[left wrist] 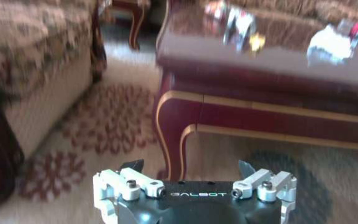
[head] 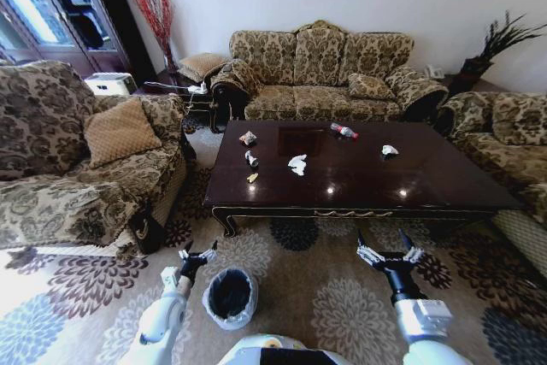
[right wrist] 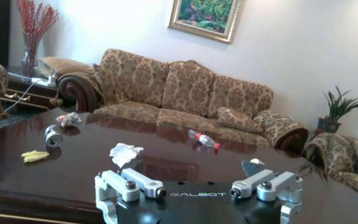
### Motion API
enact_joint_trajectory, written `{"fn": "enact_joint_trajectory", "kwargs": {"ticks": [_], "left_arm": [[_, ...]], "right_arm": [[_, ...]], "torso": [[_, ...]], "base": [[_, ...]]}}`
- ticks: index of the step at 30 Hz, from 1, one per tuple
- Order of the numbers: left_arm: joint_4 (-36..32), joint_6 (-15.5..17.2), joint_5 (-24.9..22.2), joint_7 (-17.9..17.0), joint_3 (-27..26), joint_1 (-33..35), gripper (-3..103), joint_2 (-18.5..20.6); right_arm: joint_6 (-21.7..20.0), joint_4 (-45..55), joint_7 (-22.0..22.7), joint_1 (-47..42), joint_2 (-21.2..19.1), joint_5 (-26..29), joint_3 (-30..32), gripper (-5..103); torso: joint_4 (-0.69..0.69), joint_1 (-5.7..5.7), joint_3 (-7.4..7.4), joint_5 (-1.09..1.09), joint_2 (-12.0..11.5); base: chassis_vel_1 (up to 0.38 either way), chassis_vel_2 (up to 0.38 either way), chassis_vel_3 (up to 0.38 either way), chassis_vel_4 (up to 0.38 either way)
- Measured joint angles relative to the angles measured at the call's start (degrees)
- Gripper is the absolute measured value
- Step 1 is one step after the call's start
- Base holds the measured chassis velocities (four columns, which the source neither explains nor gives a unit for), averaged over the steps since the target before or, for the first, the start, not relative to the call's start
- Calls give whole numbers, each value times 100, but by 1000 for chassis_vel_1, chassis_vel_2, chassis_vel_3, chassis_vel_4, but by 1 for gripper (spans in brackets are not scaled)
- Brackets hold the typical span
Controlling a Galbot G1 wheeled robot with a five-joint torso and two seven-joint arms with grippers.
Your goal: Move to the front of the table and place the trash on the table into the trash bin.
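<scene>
Standing beyond both claws, the table (head: 367, 179) carries scattered trash (head: 297, 163). The bin (head: 230, 297) sits just right of the left claw (head: 197, 256), spread wide; the right claw (head: 389, 253) gapes wide too.

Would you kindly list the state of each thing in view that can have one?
Left gripper: open, empty, above the carpet.
Right gripper: open, empty, short of the table.
Bin: upright, bag-lined, on the carpet between the arms.
Bottle: lying on its side on the table.
Paper wad: crumpled, on the table.
Yellow scrap: lying flat near the table's left end.
</scene>
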Motion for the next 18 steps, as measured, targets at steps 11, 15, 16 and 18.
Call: {"fn": "enact_joint_trajectory", "kwargs": {"ticks": [11, 15, 16, 18], "left_arm": [[1489, -14, 323, 187, 97, -349, 100, 0], [2092, -80, 367, 277, 138, -559, 100, -41], [2280, -103, 373, 291, 152, -632, 100, -62], [2476, -116, 378, 350, 167, -711, 100, -87]], "right_arm": [[171, -80, 28, 8, 45, 29, 23, 100], [221, -85, 31, -1, 95, 24, 21, 100], [236, -80, 32, -12, 105, 23, 21, 100], [251, -52, 37, -36, 110, 22, 20, 100]], "torso": [[1, 0, 0, 1, 0], [0, -1, 0, 1, 0], [0, 0, 0, 1, 0], [0, 0, 0, 2, 0]], "base": [[0, 0, 0, 0], [0, 0, 0, 0], [0, 0, 0, 0], [0, 0, 0, 0]]}}
